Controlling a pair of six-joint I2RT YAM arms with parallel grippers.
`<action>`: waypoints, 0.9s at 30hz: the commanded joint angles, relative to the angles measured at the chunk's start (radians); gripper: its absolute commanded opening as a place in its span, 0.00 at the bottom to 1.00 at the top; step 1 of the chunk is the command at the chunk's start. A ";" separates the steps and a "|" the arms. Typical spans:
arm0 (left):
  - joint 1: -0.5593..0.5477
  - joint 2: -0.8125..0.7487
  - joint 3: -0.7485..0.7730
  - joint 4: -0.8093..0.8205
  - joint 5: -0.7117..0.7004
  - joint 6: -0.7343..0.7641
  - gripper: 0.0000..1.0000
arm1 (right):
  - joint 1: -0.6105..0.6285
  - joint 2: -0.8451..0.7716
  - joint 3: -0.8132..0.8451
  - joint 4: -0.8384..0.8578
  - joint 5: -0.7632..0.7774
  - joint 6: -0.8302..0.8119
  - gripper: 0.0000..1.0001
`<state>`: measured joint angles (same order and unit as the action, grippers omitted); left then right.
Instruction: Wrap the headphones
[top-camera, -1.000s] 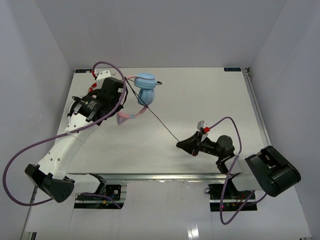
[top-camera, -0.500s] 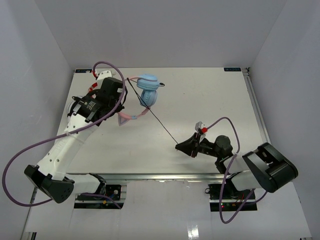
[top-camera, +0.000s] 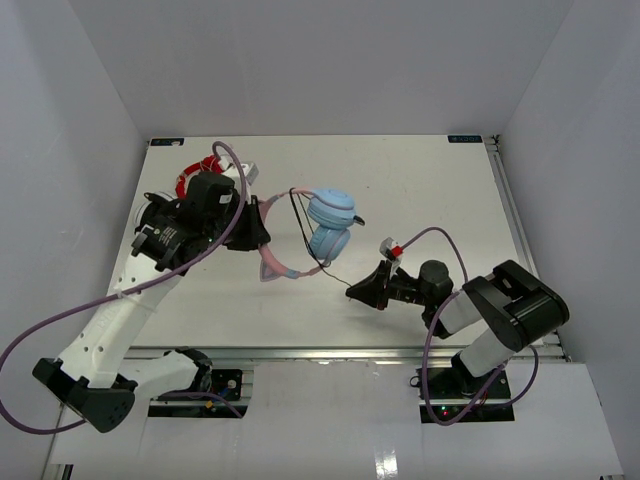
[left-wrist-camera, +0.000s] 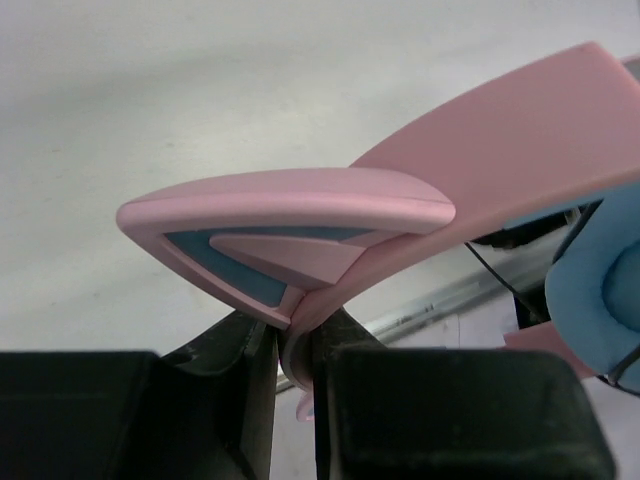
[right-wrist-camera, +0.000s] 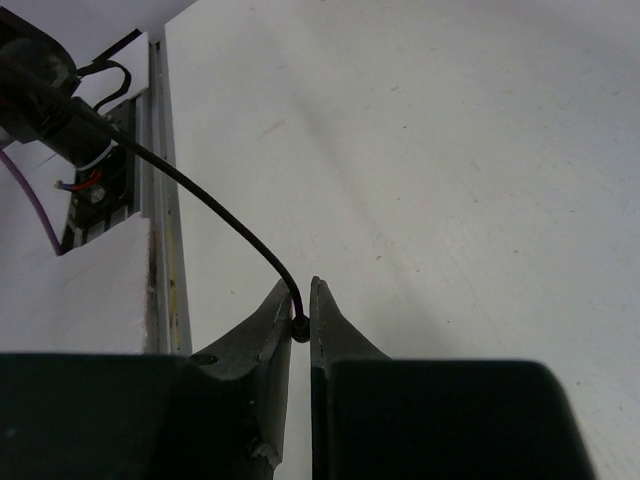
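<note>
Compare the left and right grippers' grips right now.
The left gripper clamps the pink headband beside a cat ear; the right gripper pinches the thin dark cable. The left gripper's jaws stand a band's thickness apart; the right gripper's nearly touch. Both are shut on parts of the same headphones.

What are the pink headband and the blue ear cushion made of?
The pink headband looks like smooth matte plastic: crisp edges, even sheen. The blue ear cushion looks padded, maybe foam under a soft skin: puffy and rounded.
</note>
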<state>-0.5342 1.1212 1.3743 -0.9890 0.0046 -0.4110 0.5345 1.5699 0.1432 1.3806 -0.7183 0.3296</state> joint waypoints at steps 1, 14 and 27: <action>0.005 -0.068 -0.075 0.175 0.436 0.117 0.00 | -0.022 0.029 0.084 0.497 -0.117 0.073 0.08; 0.003 -0.035 -0.179 0.194 0.503 0.297 0.00 | -0.145 -0.107 0.285 0.062 -0.186 0.135 0.08; -0.055 0.105 -0.195 0.228 0.375 0.457 0.00 | -0.144 -0.236 0.809 -1.232 0.006 -0.278 0.08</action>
<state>-0.5448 1.2634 1.1891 -0.7913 0.3352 -0.0748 0.3977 1.3235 0.8441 0.5195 -0.8277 0.1756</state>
